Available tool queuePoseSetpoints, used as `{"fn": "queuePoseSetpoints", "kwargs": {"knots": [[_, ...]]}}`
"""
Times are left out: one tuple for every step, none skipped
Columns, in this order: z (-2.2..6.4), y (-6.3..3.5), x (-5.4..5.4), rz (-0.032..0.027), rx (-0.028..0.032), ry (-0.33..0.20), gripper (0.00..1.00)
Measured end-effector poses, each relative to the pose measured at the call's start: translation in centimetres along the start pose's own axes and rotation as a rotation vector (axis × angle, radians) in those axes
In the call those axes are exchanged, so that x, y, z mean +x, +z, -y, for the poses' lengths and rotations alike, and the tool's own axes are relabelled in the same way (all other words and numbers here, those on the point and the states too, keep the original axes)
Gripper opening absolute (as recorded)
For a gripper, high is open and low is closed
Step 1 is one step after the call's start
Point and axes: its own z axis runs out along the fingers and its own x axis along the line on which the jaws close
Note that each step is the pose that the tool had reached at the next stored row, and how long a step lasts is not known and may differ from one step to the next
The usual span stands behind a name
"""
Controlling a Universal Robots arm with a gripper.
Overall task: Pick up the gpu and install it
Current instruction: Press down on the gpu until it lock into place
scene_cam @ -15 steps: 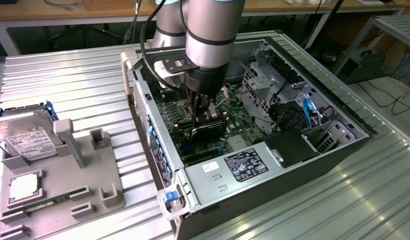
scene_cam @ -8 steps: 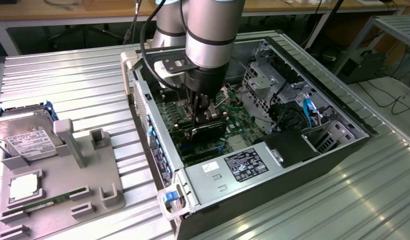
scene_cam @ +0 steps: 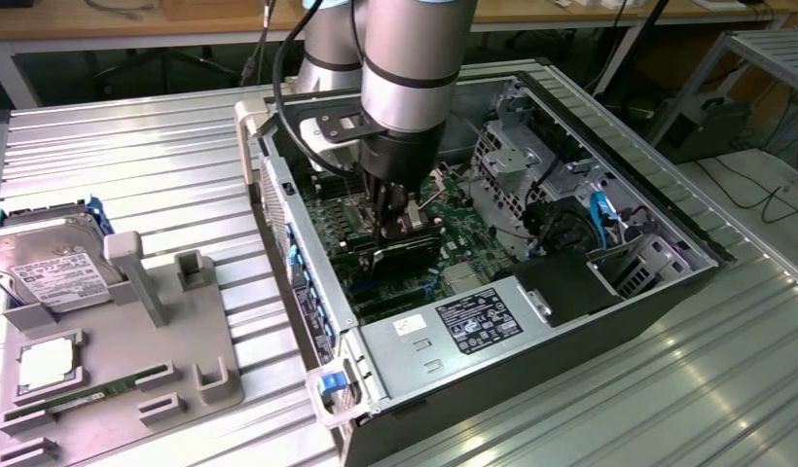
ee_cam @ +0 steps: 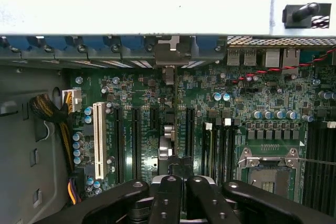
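The gpu (scene_cam: 402,256) stands on edge inside the open computer case (scene_cam: 659,209), low over the green motherboard (scene_cam: 471,233), with its dark face toward the camera. My gripper (scene_cam: 396,226) reaches down from the arm and is shut on the card's upper edge. In the wrist view the gpu (ee_cam: 166,135) appears edge-on as a thin strip running from my gripper (ee_cam: 178,179) toward its metal bracket (ee_cam: 169,56) at the case's rear wall, lined up among the black expansion slots (ee_cam: 135,140). Whether its connector sits in a slot is hidden.
A grey fixture tray (scene_cam: 178,341) at the exterior view's left holds a hard drive (scene_cam: 49,272), a square chip (scene_cam: 46,362) and a memory stick (scene_cam: 81,397). Inside the case are the power supply (scene_cam: 484,321), drive cage (scene_cam: 516,156), cables (scene_cam: 600,219), a white slot (ee_cam: 98,140) and CPU socket (ee_cam: 268,169).
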Motion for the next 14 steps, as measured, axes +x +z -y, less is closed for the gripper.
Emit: {"fn": "queuePoseSetpoints", "kwargs": {"knots": [[-0.19, -0.01, 0.0, -0.0003, -0.0001, 0.0, 0.11], [-0.49, -0.03, 0.0, -0.0003, -0.0001, 0.0, 0.11], [-0.89, -0.03, 0.0, -0.0001, 0.0001, 0.0, 0.11], [-1.25, -0.04, 0.0, -0.0001, 0.0002, 0.0, 0.11], [-1.62, -0.05, 0.0, 0.0, 0.0003, 0.0, 0.11], [-1.79, -0.05, 0.0, 0.0, 0.0002, 0.0, 0.11], [-1.83, -0.05, 0.0, 0.0, 0.0003, 0.0, 0.11], [-1.92, -0.05, 0.0, -0.001, 0.0, 0.0, 0.11], [-2.02, -0.05, 0.0, -0.0012, -0.0045, 0.0, 0.11], [-2.02, -0.05, 0.0, -0.0013, -0.019, 0.0, 0.11], [-2.03, -0.06, 0.0, -0.0013, -0.0372, 0.0, 0.11], [-2.03, -0.06, 0.0, -0.001, -0.0555, 0.0, 0.11], [-2.03, -0.05, 0.0, -0.0009, -0.0753, 0.0, 0.11], [-2.03, -0.05, 0.0, -0.0005, -0.1057, 0.0, 0.11]]}}
